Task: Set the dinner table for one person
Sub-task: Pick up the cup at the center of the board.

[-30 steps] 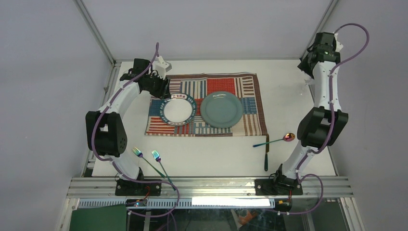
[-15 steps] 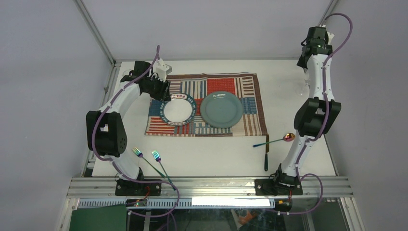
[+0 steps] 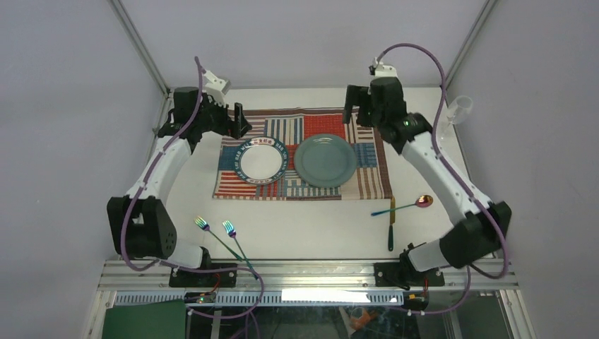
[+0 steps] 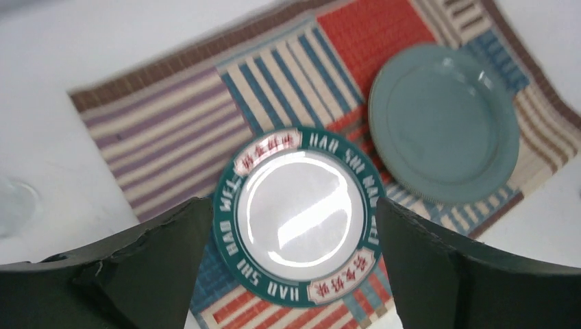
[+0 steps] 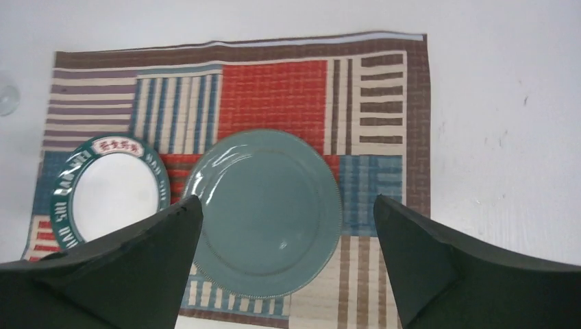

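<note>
On the white dinner table (image 3: 311,226) lies a striped patchwork placemat (image 3: 367,134). It carries a white plate with a green lettered rim (image 3: 261,161) (image 4: 301,205) and, to its right, a teal plate (image 3: 325,160) (image 5: 270,212). My left gripper (image 3: 240,121) (image 4: 291,205) hangs open over the mat's far left part; the white plate shows below, between its fingers. Over the mat's far edge, my right gripper (image 3: 355,111) (image 5: 286,199) is open too, looking down on the teal plate. Neither gripper holds anything.
Two iridescent forks (image 3: 215,236) lie near the front left. A spoon (image 3: 413,205) and a knife (image 3: 390,226) lie right of the mat. A clear glass (image 3: 458,109) stands at the far right edge. Another clear object (image 4: 14,202) sits off the mat's left corner.
Both grippers have opened wider. The left one has lifted up and back from the white plate's rim. The right arm has swung from the far right corner to above the mat.
</note>
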Tool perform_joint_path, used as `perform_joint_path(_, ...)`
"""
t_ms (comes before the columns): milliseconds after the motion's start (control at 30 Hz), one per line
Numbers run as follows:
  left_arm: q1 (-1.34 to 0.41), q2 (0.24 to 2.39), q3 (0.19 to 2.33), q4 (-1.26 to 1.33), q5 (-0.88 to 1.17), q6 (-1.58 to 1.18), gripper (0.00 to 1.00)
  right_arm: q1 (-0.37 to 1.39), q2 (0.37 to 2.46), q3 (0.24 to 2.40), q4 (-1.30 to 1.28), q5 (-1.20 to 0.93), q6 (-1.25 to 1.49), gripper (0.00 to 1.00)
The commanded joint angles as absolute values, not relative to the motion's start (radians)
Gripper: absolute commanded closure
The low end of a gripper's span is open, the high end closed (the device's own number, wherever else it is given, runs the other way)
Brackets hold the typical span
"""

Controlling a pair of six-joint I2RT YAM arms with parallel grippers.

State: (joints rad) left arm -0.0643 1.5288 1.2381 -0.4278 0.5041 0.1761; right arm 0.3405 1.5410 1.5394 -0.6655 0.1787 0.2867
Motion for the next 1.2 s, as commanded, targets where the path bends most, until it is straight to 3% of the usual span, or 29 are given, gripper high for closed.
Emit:
perform_joint_path(0, -0.066, 1.331, 1.192, -0.13, 0.429, 0.02, 0.04, 0.394, 1.275, 1.177, -0.113, 0.421, 0.09, 0.0)
perform_joint_path(133, -0.067, 1.237, 1.036, 0.008, 0.34, 0.012, 0.01, 0.288, 1.181, 0.798, 0.196, 0.441, -0.042, 0.0)
perform_joint_path(300, -0.066, 1.176, 0.998, 0.016, 0.332, -0.005, 0.01, 0.127, 1.192, 0.566, 0.506, 0.335, 0.047, 0.0)
perform_joint_path(467, -0.064, 1.131, 0.981, 0.013, 0.324, 0.001, 0.01, 0.082, 1.286, 0.517, 0.562, 0.261, 0.028, 0.01)
perform_joint_path(667, -0.066, 1.121, 0.973, 0.002, 0.317, 0.006, 0.01, 0.068, 1.354, 0.332, 0.864, 0.234, -0.002, 0.0)
perform_joint_path(867, -0.065, 1.117, 0.967, -0.009, 0.313, 0.016, 0.01, 0.066, 1.468, 0.288, 1.053, 0.262, -0.01, 0.0)
perform_joint_path(1167, -0.065, 1.115, 0.965, 0.0, 0.342, 0.008, 0.01, -0.009, 1.469, 0.281, 1.048, 0.189, 0.057, 0.01)
